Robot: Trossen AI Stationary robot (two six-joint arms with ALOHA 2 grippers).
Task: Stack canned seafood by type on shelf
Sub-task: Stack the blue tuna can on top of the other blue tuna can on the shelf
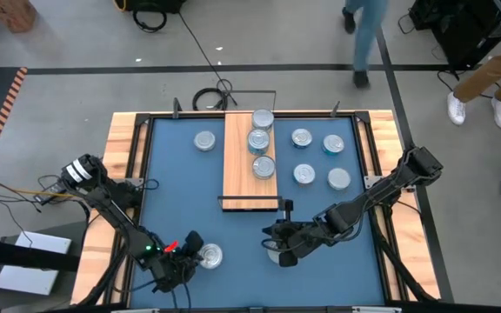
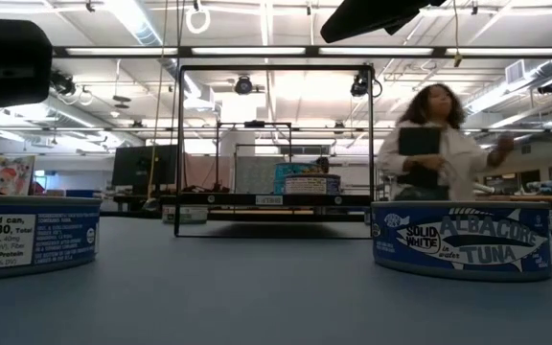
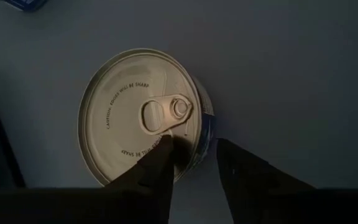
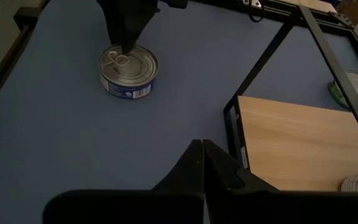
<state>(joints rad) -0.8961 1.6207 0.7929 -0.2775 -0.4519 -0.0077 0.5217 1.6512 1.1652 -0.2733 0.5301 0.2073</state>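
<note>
A tin of canned seafood [image 3: 143, 115] with a silver pull-tab lid and blue side stands upright on the blue table near its front edge [image 1: 209, 255]. My left gripper [image 3: 194, 149] is open right above it, one finger over the lid's rim, the other outside the wall. The right wrist view shows its fingers [image 4: 128, 43] pointing down onto the tin [image 4: 128, 71]. My right gripper [image 4: 202, 148] is shut with nothing in it, off the near end of the shelf [image 1: 237, 178]. Three tins [image 1: 262, 141] lie in a row on the shelf. My left gripper comes at the tin from above. One finger [image 3: 160, 155] stands over the lid's edge [image 3: 166, 134] close to the pull tab, the other [image 3: 238, 165] beside the blue wall. Whether either finger touches the tin cannot be told.
Another tin [image 1: 274, 255] labelled albacore tuna [image 2: 463, 240] stands under my right arm. Several loose tins lie on the table left [image 1: 204, 140] and right [image 1: 320, 158] of the shelf. The shelf's black frame [image 4: 260, 68] rises at its ends. People move beyond the table.
</note>
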